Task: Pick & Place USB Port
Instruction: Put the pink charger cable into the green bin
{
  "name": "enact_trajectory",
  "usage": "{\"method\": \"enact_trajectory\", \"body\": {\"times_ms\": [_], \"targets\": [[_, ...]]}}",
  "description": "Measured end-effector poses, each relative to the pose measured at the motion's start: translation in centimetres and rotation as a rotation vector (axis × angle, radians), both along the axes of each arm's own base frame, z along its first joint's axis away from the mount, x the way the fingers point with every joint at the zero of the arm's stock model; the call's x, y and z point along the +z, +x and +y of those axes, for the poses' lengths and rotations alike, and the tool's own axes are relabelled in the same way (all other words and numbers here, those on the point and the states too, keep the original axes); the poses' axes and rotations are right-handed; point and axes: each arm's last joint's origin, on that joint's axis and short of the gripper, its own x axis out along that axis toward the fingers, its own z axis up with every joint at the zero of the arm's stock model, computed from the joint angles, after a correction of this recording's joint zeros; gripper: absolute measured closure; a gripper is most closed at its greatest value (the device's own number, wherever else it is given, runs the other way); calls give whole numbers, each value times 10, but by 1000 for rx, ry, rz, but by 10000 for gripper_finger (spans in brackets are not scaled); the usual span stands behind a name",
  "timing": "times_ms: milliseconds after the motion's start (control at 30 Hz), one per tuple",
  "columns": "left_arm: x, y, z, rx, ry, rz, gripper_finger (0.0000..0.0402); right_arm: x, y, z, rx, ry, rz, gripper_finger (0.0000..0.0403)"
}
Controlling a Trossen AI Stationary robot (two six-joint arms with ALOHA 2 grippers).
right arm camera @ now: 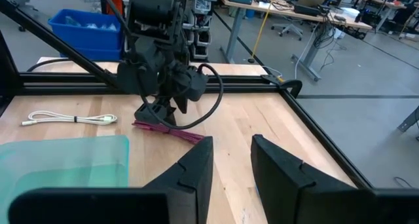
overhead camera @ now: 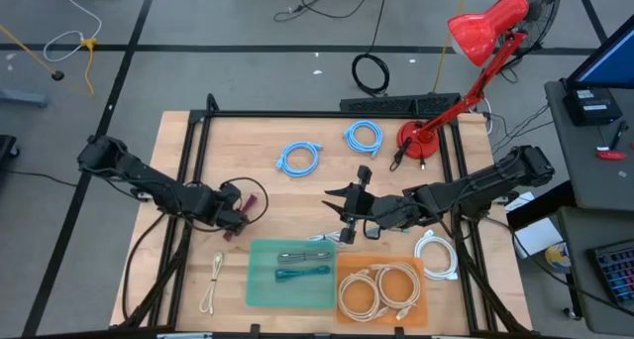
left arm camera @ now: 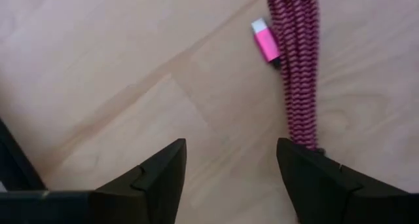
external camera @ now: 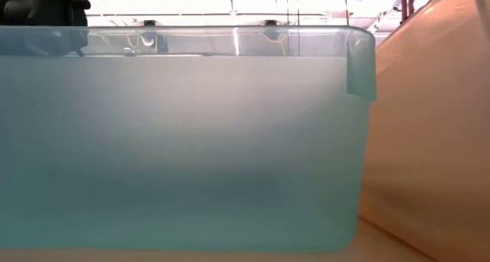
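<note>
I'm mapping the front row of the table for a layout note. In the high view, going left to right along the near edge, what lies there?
White cable → green bin → orange bin → coiled white cable.

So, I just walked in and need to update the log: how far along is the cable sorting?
Done: cables already lie in the green bin and the orange bin. In hand: nothing; the left gripper is open over the pink cable, and the right gripper is empty. Left: the pink, blue and white cables on the table.
</note>
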Motion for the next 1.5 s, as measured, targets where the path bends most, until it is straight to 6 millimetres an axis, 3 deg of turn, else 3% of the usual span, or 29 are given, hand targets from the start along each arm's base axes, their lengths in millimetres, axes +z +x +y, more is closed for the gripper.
{"method": "enact_trajectory", "body": {"times_ms": [500,1000,1367,1500], "targets": [[22,22,-12,-85,-60,-133,149,0,0,0,0,2,-3,308],[21,16,-27,-79,-84,-147,149,0,0,0,0,2,-4,308],[-9,-7,-18,15,-108,-40,150,0,0,0,0,2,-4,308],[-11,-7,-18,30,-123,-47,200,1,0,0,0,3,-6,308]]}}
